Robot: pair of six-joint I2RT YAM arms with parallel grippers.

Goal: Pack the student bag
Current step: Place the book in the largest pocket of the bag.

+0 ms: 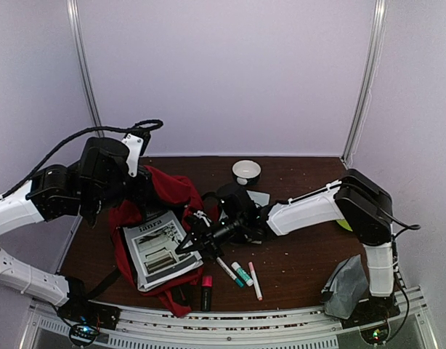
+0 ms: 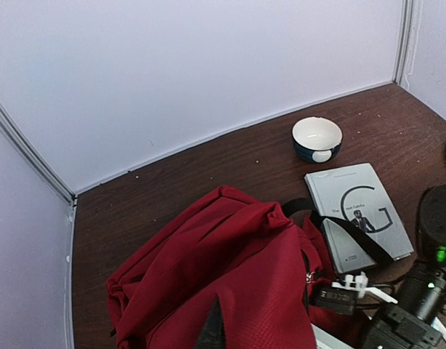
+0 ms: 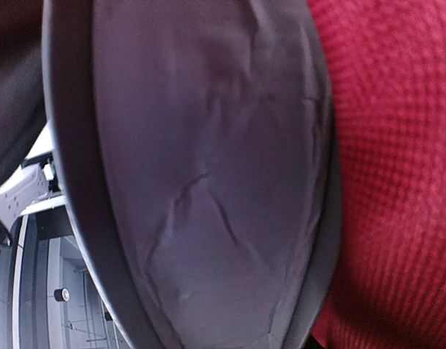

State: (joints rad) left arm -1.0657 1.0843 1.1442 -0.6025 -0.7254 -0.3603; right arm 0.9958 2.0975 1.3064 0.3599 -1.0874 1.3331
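Left end effector (image 2: 211,329): I had it closed, pinching the large soft red fabric backpack (image 2: 230,262).
Right end effector (image 1: 191,242): at the backpack; I couldn't tell whether it was open or closed.

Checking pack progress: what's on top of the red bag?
A black-and-white magazine lies on the student bag; anything under it or inside the bag is covered.

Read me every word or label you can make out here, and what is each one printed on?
"lanra", or close to it (first letter unsure): heading of the black-and-white magazine on the red backpack.
"G", large: cover of the grey book; its small print is too blurred to read.
Markers: any labels are too small to read.
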